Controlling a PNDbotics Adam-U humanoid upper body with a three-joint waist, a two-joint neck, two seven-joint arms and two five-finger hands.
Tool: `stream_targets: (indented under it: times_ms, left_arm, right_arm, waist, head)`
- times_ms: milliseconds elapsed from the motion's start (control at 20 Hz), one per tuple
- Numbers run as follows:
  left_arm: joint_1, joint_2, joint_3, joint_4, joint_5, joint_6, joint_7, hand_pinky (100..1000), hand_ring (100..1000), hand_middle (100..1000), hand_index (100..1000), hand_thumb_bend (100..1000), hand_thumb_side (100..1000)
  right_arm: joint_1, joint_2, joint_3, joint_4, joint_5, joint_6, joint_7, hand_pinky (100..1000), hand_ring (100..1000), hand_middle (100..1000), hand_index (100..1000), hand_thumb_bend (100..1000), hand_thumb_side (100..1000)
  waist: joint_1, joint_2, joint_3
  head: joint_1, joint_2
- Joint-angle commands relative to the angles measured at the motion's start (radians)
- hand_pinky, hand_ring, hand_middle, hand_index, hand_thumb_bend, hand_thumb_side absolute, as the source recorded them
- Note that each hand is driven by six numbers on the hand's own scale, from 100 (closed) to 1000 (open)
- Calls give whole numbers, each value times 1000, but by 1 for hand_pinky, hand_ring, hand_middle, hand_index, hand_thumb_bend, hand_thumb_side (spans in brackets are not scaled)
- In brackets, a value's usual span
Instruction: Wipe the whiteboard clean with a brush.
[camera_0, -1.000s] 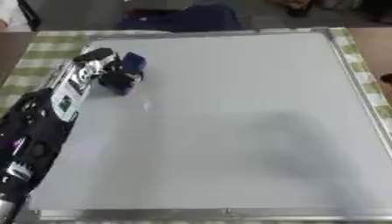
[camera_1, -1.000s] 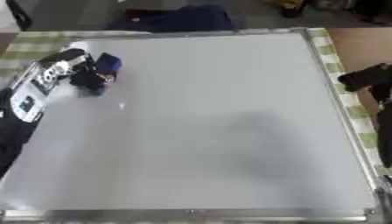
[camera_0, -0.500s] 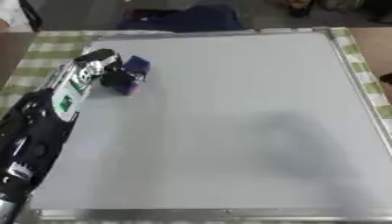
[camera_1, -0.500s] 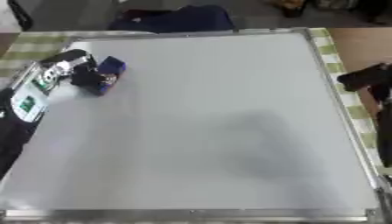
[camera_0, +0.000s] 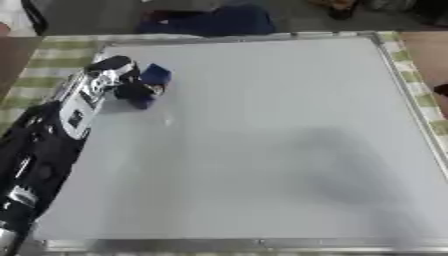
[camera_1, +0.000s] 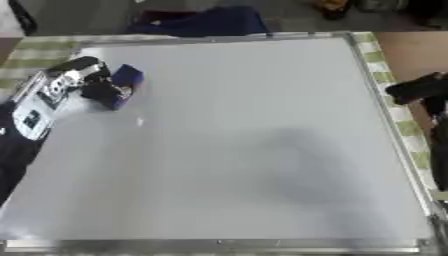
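**Whiteboard nearly clean, brush working the far left corner**

A large whiteboard (camera_0: 262, 150) lies flat on a table covered with a green and white checked cloth (camera_0: 52, 60). It fills most of the view from the robot's head.

The robot's left hand (camera_0: 114, 82) reaches in along the left edge, and its fingers are curled round a small blue brush (camera_0: 150, 80). The brush rests on the board's surface near the far left corner.

The right hand (camera_1: 418, 89) shows in the right eye view, as a dark shape at the right edge, just off the board's frame; only its tip shows in the left eye view. Whether its fingers are spread or curled cannot be told.

The board looks almost entirely bare and pale grey. One small, light mark (camera_0: 168, 120) sits a little nearer than the brush; it could be leftover ink or a glint. A broad, soft, darker patch (camera_0: 341, 165) lies right of centre and looks more like a shadow or faint smear than writing.

By this evidence the wiping seems close to done, with perhaps the small mark beside the brush left to clear.
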Motion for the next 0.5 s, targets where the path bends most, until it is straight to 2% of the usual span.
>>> stream_targets:
  times_ms: [50, 400, 500]
  left_arm:
    - [-17, 5, 5, 1, -10, -3, 3, 488, 683, 579, 110, 302, 627]
    - [-18, 4, 6, 10, -34, 0, 11, 489, 683, 578, 110, 315, 625]
    - [-18, 3, 6, 11, -42, 1, 16, 481, 674, 564, 109, 269, 615]
  right_arm:
    - [-8, -5, -1, -20, 1, -2, 2, 719, 626, 481, 493, 100, 970]
    - [-9, -5, -1, -20, 1, -3, 4, 719, 625, 481, 491, 100, 970]
    - [-9, -5, -1, -20, 0, -3, 5, 719, 625, 480, 491, 100, 970]
  waist:
    - [-4, -16, -1]
    - [-3, -13, 1]
    - [-3, -12, 1]
  head:
    - [3, -13]
    - [8, -17]
    - [9, -18]
